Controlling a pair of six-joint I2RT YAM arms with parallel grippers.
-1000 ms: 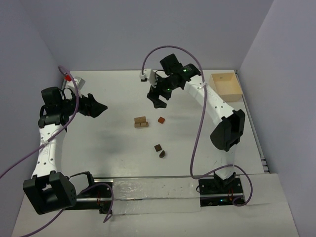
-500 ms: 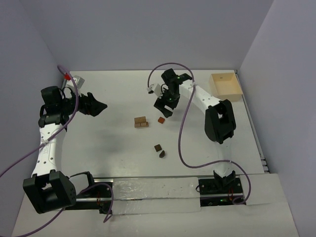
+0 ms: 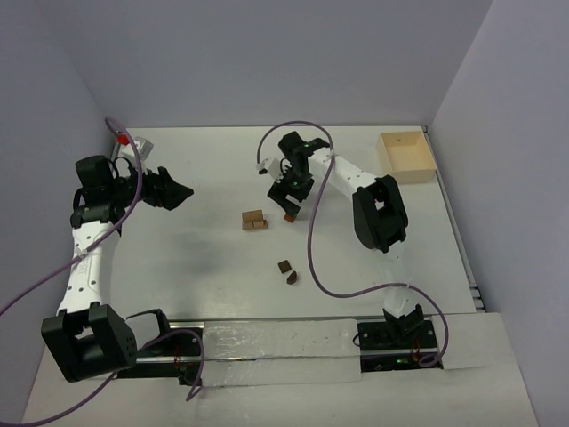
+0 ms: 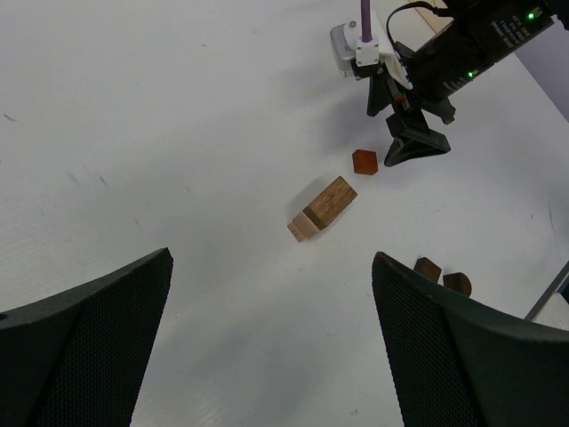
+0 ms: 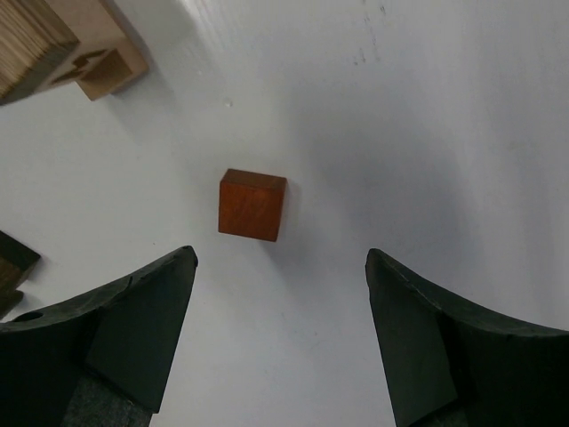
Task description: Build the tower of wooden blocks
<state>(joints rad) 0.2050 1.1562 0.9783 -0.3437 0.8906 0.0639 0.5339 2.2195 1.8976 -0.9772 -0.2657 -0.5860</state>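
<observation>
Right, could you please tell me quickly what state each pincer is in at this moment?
Left pincer: open, holding nothing.
Right pincer: open, holding nothing, hovering just above the reddish-brown block.

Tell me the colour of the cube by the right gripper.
The cube is reddish brown; the right wrist view shows it best.
</observation>
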